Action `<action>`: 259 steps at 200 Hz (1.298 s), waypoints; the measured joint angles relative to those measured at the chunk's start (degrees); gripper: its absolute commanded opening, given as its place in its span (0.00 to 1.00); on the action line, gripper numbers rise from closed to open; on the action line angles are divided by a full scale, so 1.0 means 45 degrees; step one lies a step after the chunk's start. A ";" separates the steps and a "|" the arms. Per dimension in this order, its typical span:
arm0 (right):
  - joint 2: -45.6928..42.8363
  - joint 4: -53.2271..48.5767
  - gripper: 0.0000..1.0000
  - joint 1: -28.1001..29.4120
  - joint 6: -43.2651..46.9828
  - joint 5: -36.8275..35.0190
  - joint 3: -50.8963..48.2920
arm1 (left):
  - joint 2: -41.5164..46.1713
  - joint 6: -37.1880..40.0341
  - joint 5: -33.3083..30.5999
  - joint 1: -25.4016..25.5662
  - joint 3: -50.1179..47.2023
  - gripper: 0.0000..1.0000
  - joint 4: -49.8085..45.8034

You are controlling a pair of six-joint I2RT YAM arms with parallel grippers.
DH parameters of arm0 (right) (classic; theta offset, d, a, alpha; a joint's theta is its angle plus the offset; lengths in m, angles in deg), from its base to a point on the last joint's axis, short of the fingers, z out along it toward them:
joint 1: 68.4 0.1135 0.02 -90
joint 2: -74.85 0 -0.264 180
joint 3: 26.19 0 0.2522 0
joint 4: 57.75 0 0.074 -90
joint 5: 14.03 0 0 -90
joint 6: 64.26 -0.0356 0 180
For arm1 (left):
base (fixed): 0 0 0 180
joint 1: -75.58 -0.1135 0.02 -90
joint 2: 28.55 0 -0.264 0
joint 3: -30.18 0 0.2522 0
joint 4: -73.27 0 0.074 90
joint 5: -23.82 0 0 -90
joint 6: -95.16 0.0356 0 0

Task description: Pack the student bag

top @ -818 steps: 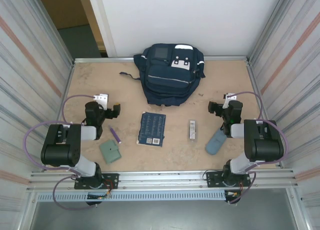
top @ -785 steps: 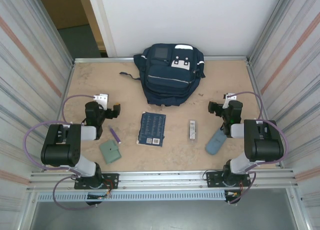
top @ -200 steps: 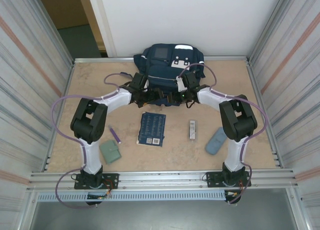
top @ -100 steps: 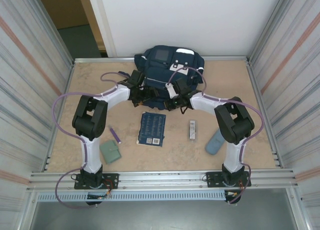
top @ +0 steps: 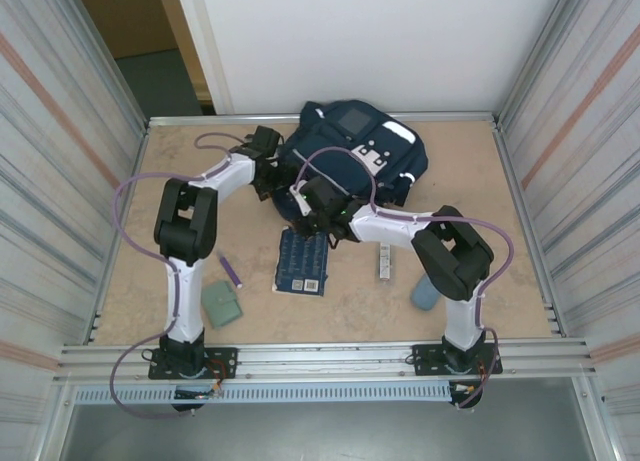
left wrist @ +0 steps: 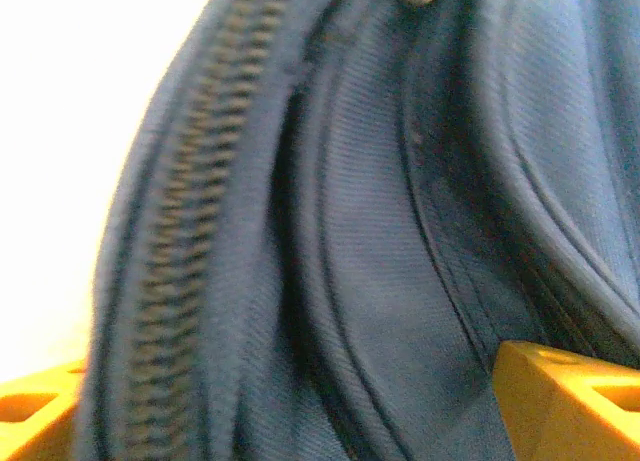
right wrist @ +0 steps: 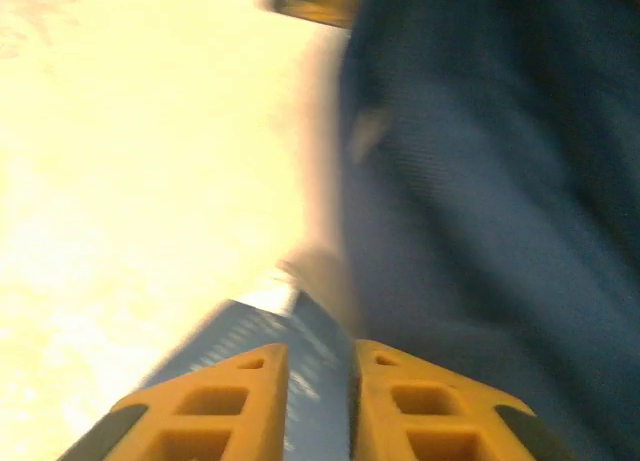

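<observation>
Between the wide-spread yellow fingers [left wrist: 560, 401] of the left gripper [left wrist: 300, 411] bulges navy fabric of the student bag [left wrist: 380, 231], a zipper [left wrist: 170, 281] running up beside the left fingertip. Whether the pads press the cloth cannot be told. From above, this gripper [top: 268, 169] sits against the bag's left flank.

The right gripper [right wrist: 320, 381] has its jaws close together, with only a narrow slit between them and nothing visible in it. The bag [right wrist: 480, 181] rises just to its right. Under the fingertips lies the far edge of a blue book [right wrist: 235, 326], blurred. In the top view this gripper [top: 310, 209] is at the bag's near left corner, just beyond the book [top: 303, 261].

The bag [top: 360, 161] lies at the far middle of the table [top: 500, 231], turned askew. Nearer the arms' bases lie a purple pen [top: 231, 272], a green pouch [top: 220, 304], a small pale box [top: 384, 259] and a grey-blue pouch [top: 425, 293] partly behind the right arm.
</observation>
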 measured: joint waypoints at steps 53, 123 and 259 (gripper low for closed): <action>0.0160 0.0408 0.50 0.0826 -0.0170 0.0670 0.0355 | -0.1739 0.0840 0.0724 0.0010 0.2414 0.91 0.0860; -0.6494 -0.0053 0.82 -0.3463 -0.0427 0.0083 -0.5017 | 0.1209 0.0447 0.2220 -0.1554 -0.1987 0.90 0.1389; -0.3395 0.0889 0.66 -0.9564 -0.1472 0.5260 -0.5756 | 0.3604 -0.2006 0.2040 0.0296 -0.6217 0.77 0.3439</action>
